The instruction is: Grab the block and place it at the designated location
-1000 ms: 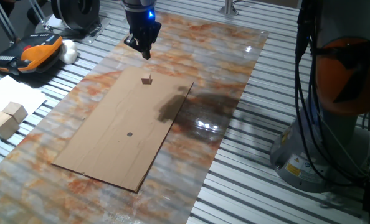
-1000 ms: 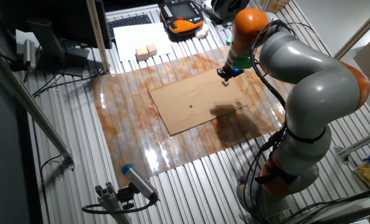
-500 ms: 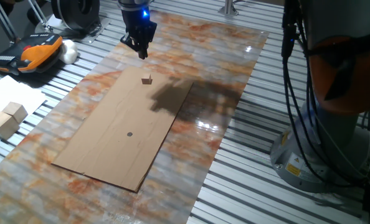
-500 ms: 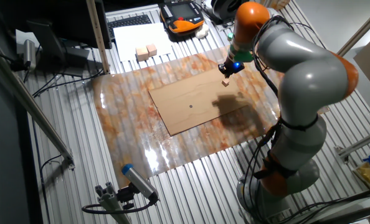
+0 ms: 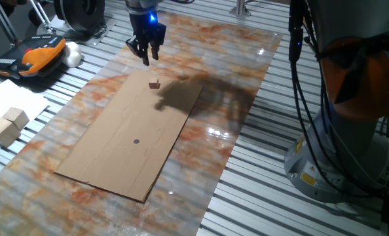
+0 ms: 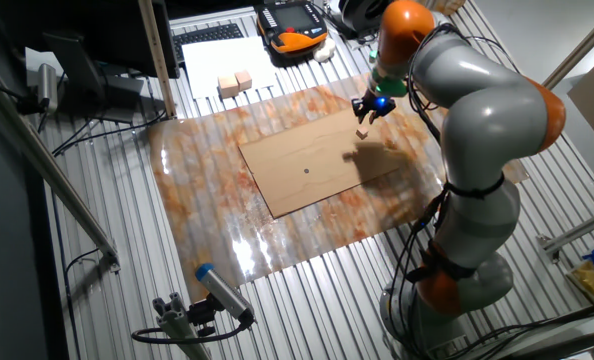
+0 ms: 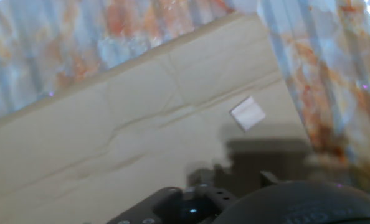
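Hovering with fingers apart, hand (image 5: 145,58) hangs above block (image 5: 154,84) near cardboard (image 5: 116,157) edge.

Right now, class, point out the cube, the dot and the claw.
cube (image 5: 154,84): one fixed view, its top face.
dot (image 5: 136,141): one fixed view, centre of the mark.
claw (image 5: 145,56): one fixed view, midway between its fingertips.

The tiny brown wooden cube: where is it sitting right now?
In one fixed view the tiny brown wooden cube rests on the brown cardboard sheet near its far edge, just below the gripper hovering above it and well away from the small dark dot.
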Controlling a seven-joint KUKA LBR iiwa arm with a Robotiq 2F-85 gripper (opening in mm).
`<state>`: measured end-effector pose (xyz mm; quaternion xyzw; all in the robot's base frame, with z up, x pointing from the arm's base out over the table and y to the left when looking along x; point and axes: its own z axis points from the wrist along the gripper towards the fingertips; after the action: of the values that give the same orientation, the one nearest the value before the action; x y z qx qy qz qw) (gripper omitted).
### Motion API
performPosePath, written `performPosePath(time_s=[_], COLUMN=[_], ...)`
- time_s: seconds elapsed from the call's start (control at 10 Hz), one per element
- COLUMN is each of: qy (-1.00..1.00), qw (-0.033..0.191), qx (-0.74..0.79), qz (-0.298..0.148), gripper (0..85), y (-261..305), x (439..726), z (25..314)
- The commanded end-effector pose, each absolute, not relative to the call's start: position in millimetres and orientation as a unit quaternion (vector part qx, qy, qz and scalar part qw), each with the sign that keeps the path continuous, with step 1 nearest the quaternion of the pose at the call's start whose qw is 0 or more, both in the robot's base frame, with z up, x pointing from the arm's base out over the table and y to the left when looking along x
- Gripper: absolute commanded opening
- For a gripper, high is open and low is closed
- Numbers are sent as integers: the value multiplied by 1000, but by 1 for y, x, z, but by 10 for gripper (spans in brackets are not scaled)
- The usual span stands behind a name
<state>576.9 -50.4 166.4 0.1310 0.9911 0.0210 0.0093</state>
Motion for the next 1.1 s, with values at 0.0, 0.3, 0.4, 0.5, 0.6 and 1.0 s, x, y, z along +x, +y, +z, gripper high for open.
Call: performPosePath(time_s=[0.0,0.3,0.4,0.5,0.6,1.0], qy=[991,992,992,992,992,994], qw=[11,21,23,30,32,41], qx=[130,122,122,118,117,99], qz=[22,17,19,24,26,18], gripper=[510,510,510,510,510,510], y=[-53,-59,-60,-65,-68,-73], x=[581,596,600,603,604,607], z=[159,135,125,114,106,87])
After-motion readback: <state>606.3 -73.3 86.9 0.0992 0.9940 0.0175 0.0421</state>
